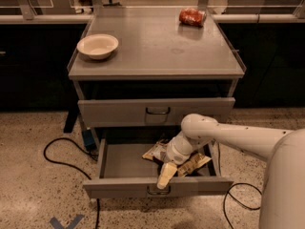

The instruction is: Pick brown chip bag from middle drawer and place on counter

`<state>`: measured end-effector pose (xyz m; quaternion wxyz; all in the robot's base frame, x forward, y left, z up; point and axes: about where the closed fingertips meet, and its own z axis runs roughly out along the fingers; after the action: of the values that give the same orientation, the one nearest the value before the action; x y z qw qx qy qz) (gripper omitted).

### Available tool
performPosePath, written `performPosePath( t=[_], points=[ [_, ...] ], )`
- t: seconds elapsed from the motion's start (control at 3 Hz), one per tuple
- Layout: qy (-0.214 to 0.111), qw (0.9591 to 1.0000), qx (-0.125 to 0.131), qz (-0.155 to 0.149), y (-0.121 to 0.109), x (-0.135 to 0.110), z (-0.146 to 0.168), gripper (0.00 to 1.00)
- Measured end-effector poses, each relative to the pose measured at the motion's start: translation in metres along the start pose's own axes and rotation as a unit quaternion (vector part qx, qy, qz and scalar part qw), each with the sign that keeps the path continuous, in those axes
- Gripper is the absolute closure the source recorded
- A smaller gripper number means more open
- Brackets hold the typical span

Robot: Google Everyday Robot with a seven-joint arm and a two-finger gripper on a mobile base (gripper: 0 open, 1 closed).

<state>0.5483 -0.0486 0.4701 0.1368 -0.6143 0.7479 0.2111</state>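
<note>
The middle drawer is pulled open at the bottom of the cabinet, with its small loop handle on the low front panel. The brown chip bag lies crinkled in the drawer's right half, and part of it sticks out to the left of my wrist. My gripper points down inside the drawer, over the bag's front edge and close to the front panel. My arm hides the middle of the bag. The counter is the grey cabinet top above.
A cream bowl sits at the counter's left. A small red bag lies at its back right. The taller-fronted drawer above is closed. Black cables run on the floor at left and right. Pale benches stand behind.
</note>
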Motion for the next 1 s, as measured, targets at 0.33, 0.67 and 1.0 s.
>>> performPosePath(
  t=[0.33, 0.67, 1.0],
  points=[
    [0.066, 0.9950, 0.075, -0.001, -0.016, 0.016, -0.008, 0.00],
    [0.087, 0.9902, 0.109, 0.004, -0.022, 0.036, -0.009, 0.00],
    [0.074, 0.9928, 0.094, 0.012, -0.040, 0.044, -0.002, 0.00]
  ],
)
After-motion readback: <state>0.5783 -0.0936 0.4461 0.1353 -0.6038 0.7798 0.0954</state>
